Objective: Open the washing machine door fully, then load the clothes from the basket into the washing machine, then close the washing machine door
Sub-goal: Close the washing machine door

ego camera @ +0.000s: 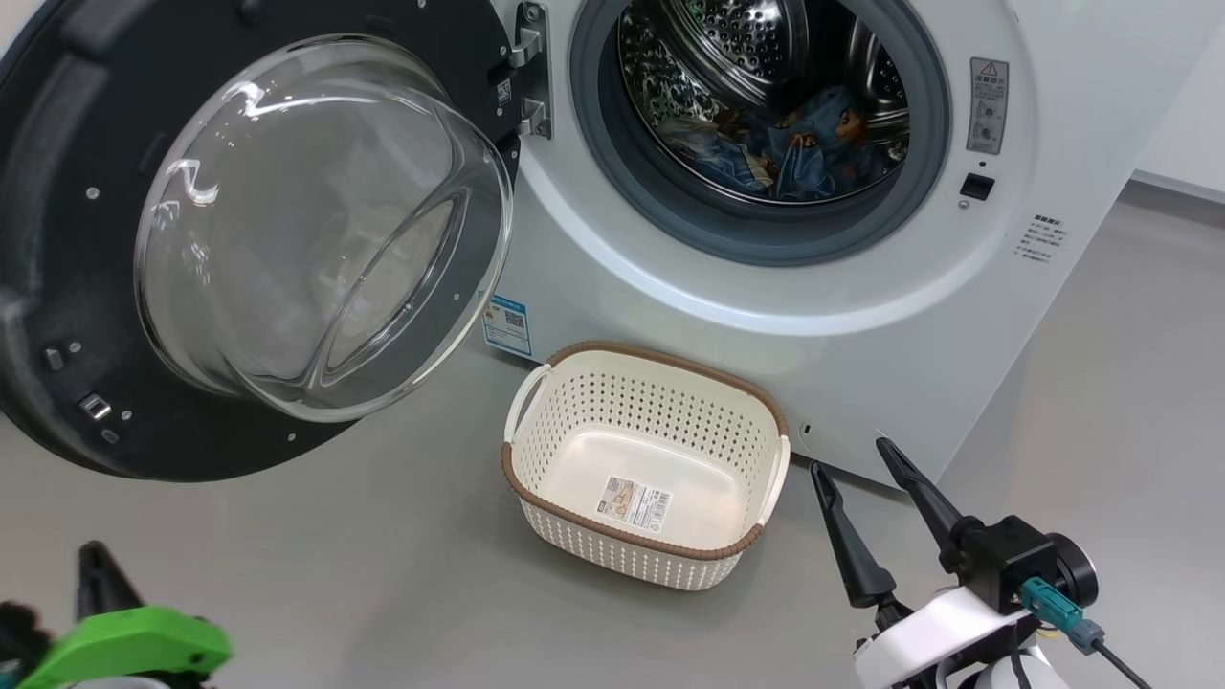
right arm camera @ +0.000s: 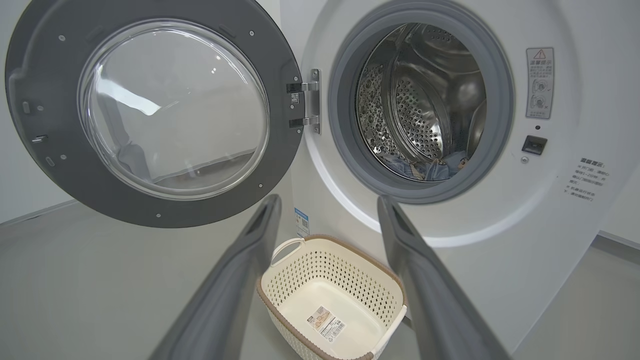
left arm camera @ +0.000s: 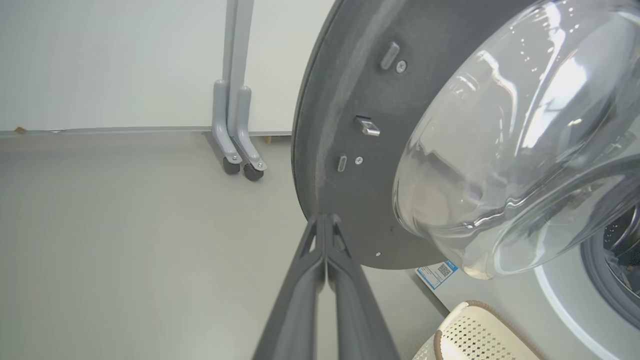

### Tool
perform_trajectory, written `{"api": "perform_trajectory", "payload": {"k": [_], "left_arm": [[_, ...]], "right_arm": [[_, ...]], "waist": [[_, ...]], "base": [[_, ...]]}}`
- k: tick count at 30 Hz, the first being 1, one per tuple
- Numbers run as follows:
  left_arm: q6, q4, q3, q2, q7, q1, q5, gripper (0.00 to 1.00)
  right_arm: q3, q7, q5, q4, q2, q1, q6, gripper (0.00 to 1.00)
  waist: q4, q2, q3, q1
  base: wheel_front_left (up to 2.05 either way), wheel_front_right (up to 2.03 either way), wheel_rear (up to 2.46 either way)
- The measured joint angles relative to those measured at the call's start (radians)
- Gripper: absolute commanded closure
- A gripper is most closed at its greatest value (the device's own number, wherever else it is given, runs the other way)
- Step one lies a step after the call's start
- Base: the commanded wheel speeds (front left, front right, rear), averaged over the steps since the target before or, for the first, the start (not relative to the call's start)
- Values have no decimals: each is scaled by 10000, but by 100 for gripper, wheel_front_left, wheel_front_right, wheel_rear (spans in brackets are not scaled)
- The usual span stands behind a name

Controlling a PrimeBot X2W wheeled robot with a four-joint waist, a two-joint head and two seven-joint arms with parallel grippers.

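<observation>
Grey floor (ego camera: 383, 574); left tool (left arm camera: 326, 218) pressed together near door (left arm camera: 330, 125) rim, right tool (ego camera: 847, 455) spread.

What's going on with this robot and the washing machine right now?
A two-armed robot is doing laundry. The washing machine door hangs wide open, the clothes lie inside the drum, and the basket is empty. The left gripper is shut on nothing, pointing at the door's lower rim; the right gripper is open beside the basket. Closing the door is what's left.

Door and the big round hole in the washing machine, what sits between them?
A metal hinge sits there, joining the door to the washing machine. It shows in the head view and the right wrist view.
</observation>
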Motion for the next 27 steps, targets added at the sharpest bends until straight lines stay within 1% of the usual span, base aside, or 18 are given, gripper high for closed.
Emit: {"api": "perform_trajectory", "payload": {"k": [2, 3, 4, 5, 6, 8, 11, 13, 15, 17, 20, 22, 25, 27], "left_arm": [[2, -278, 399, -10, 6, 18, -619, 100], [-134, -895, 947, -119, 4, 251, -968, 100], [-422, -1290, 1611, -148, 0, 485, -1302, 100], [-554, -1561, 2006, -90, -8, 662, -1588, 100], [-577, -1712, 2309, -56, -15, 773, -1950, 100], [-623, -1831, 2731, -59, -17, 869, -2360, 100], [-798, -2128, 3352, -100, -46, 761, -2592, 100], [-897, -2146, 3609, -23, -48, 643, -2834, 100], [-972, -2119, 3875, 52, -23, 381, -3513, 100], [-1018, -2121, 4207, 222, 182, 10, -4073, 100], [-1012, -1918, 4706, 819, 667, -533, -4669, 100], [-892, -1728, 4989, 1237, 993, -758, -4997, 100], [-646, -1342, 5574, 1697, 1409, -955, -5496, 100], [-600, -1124, 5933, 1962, 1680, -1154, -5904, 100]], "right_arm": [[4, 2, 21, 17, 8, 0, 0, 0], [-42, 0, 56, 19, 27, 4, 0, 0], [-96, 0, 88, 35, 25, 7, 0, 0], [-138, 0, 88, 56, 21, 12, 0, 0], [-169, 0, 90, 65, 33, 16, 0, 0], [-199, 0, 90, 69, 81, 20, 0, 0], [-286, 2, 111, 71, 107, 65, 2, 0], [-324, 2, 174, 69, 111, 110, 0, 0], [-326, 2, 174, 69, 150, 226, 0, 0], [-341, 0, 174, 73, 180, 285, 0, 0], [-374, 2, 174, 69, 236, 288, 0, 0], [-372, 0, 174, 69, 268, 300, 0, 0], [-251, 0, 174, 73, 316, 391, 2, 0], [-194, 2, 174, 81, 347, 423, 2, 0]], "waist": [[4, 0, -1, 0], [11, 0, -7, 0], [26, 0, -25, 0], [41, 0, -47, 0], [54, 0, -72, 0], [68, 0, -119, 0], [63, 0, -179, 0], [46, 0, -212, 0], [21, 0, -241, 0], [-6, 0, -270, 0], [-55, 0, -319, 0], [-101, 0, -373, 0], [-221, 0, -430, 0], [-335, 0, -445, 0]], "base": [[0, 0, 0], [0, 0, 0], [0, 0, 0], [0, 0, 0], [0, 0, 0], [0, 0, 0], [0, 0, 0], [0, 0, 0], [0, 0, 0], [0, 0, 0], [0, 0, 0], [0, 0, 0], [0, 0, 0], [0, 0, 0]]}}
